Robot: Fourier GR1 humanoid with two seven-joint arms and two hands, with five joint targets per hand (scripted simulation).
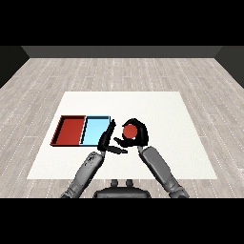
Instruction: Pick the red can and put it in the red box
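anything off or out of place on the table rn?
Nothing stands out. Red tray and light blue tray sit flush, nothing in them. Right hand is curled round the red can; left hand open beside it.

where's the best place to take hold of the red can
Around its round side wall, coming in from the right, as the right hand does now, fingers curled round the red can. It stands upright with its red top facing up, and the left hand crowds its left side.

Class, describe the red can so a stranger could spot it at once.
Start at the white rectangular table, then find the red tray and light blue tray lying side by side. Just right of them, the right hand curls round the round red can, the only red thing outside the trays.
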